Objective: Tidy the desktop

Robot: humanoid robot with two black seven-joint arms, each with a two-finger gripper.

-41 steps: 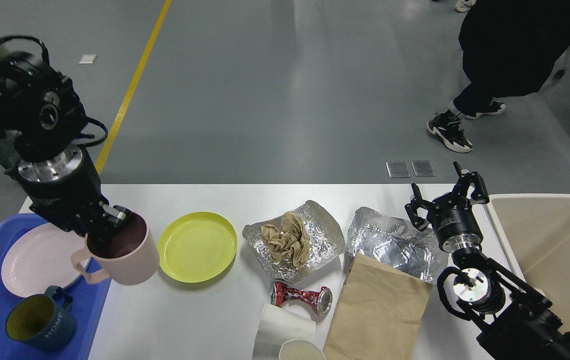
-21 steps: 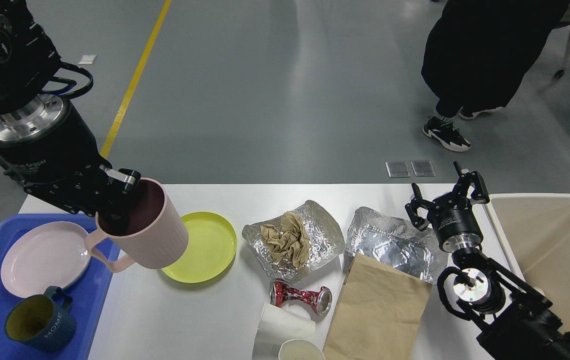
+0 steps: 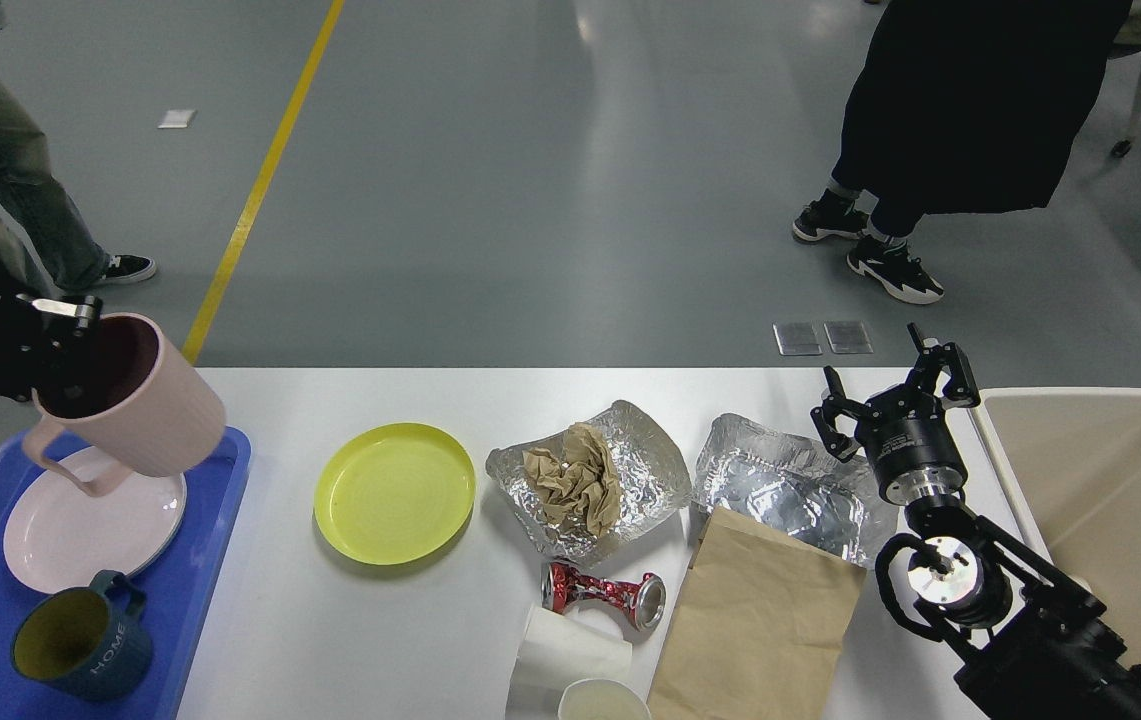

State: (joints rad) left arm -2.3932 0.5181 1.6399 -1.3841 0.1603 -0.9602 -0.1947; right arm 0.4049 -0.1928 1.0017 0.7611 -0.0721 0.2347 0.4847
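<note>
1. The desktop [image 3: 410, 640] fills the lower part of the view, with a blue tray [image 3: 220, 480] overlapping its left end and a beige bin [image 3: 1110, 480] at its right end.
2. The left gripper [image 3: 60, 345] is clamped on the rim of a pink mug [image 3: 135, 405], one finger inside it; the mug hangs tilted above the tray, over the far edge of a pink plate [image 3: 80, 530].
3. A dark blue mug [image 3: 80, 645] stands on the tray, just in front of the pink plate.
4. On the desktop right of the tray lies a yellow plate [image 3: 395, 492].
5. Right of the yellow plate sits a foil tray [image 3: 640, 460] holding crumpled brown paper [image 3: 575, 482].
6. In front of that foil tray lie a crushed red can [image 3: 602, 593] and a white paper cup [image 3: 570, 655] on its side.
7. A second foil tray [image 3: 780, 480] lies farther right, a brown paper bag [image 3: 760, 625] overlapping its near edge.
8. The right gripper [image 3: 892, 385] hovers near the bin with its fingers apart, empty.
</note>
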